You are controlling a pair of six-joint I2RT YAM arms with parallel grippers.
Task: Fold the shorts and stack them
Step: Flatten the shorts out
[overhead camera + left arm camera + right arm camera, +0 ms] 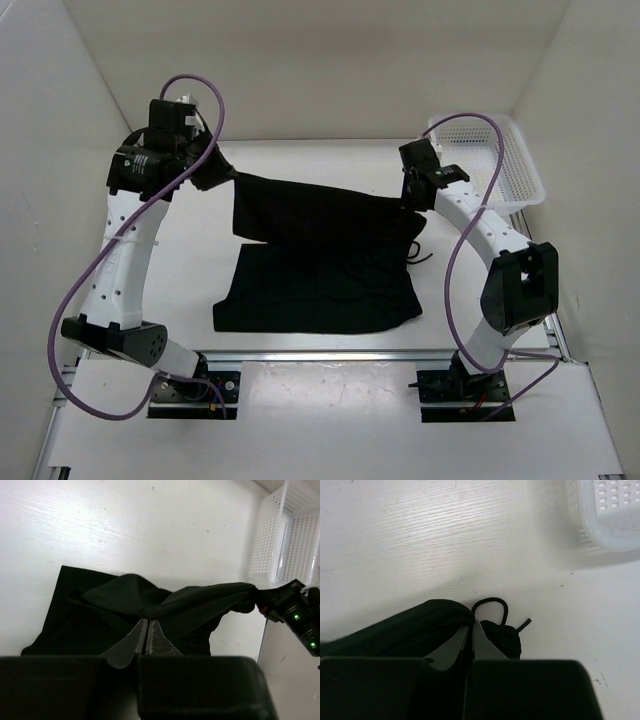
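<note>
The black shorts lie in the middle of the white table, their far edge lifted and stretched between both grippers. My left gripper is shut on the far left corner of the shorts; its fingers pinch the cloth. My right gripper is shut on the far right corner of the shorts, at the waist. The thin black drawstring loops out just past the right fingertips and also trails on the table.
A white plastic mesh basket stands at the far right corner; it also shows in the left wrist view and the right wrist view. White walls enclose the table. A metal rail runs along the near edge.
</note>
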